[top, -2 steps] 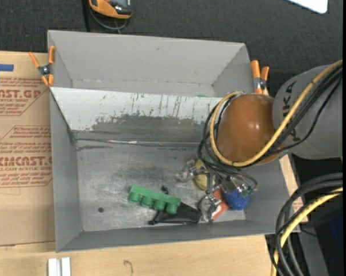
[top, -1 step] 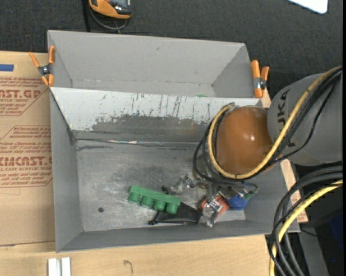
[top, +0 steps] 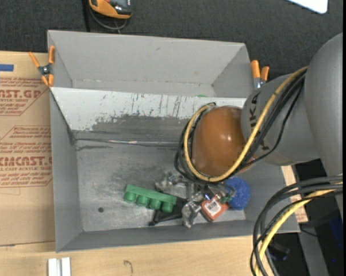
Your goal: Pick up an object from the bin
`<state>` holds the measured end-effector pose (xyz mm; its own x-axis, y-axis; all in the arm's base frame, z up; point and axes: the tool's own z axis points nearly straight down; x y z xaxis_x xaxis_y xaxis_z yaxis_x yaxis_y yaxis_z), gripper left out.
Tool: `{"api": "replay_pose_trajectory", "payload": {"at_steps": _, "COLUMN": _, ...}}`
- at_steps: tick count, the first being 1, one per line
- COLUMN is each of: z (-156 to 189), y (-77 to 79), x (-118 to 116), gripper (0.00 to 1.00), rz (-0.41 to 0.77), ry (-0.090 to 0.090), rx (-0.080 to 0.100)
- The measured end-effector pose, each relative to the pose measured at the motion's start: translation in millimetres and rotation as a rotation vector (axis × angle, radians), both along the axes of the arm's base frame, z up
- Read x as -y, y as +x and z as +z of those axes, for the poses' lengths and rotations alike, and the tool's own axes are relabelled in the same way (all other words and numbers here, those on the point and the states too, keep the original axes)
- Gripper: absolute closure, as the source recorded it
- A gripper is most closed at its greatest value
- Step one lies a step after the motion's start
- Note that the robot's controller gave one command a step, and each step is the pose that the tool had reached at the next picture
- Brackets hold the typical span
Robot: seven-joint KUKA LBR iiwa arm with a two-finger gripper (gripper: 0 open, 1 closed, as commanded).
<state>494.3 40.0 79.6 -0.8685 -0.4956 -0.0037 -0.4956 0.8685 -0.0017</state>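
1. Just right of the green studded block [top: 149, 197], you will see the gripper [top: 183, 199] down at the floor of the bin, its metal parts meeting that block's right end.
2. You cannot tell from this view whether the gripper is spread wide, drawn narrow, or closed on something. The wrist above it hides much of it.
3. The green block lies flat on the floor with its long side running left to right and a row of round studs along it. Of the loose things, it reaches closest to the gripper.
4. Just below the block's right end lies a small black piece [top: 161, 216], slim and pointing left. You cannot tell whether it touches the block.
5. Right of the block, on the other side of the gripper, sits a small orange-and-white thing [top: 212, 208], close against the gripper's metal.
6. Further right of the block, beyond the orange-and-white thing, lies a blue rounded thing [top: 238, 193], partly under the wrist.
7. Above and to the right of the block hangs the wrist's orange-brown domed cover [top: 216, 140], with black and yellow cables [top: 187, 137] looped round it.
8. From the cover, the grey arm [top: 311, 114] runs off to the right, well apart from the block.
9. Left of the block you see the scuffed floor of the grey metal bin [top: 104, 148], and its streaked back wall slopes up beyond the block.
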Motion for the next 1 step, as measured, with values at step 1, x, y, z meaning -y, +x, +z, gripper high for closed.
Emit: {"api": "replay_pose_trajectory", "payload": {"at_steps": 1, "z": -1.0, "y": -0.5, "x": -37.6, "gripper": 1.0, "rz": -0.019, "ry": 0.003, "rx": 0.003}}
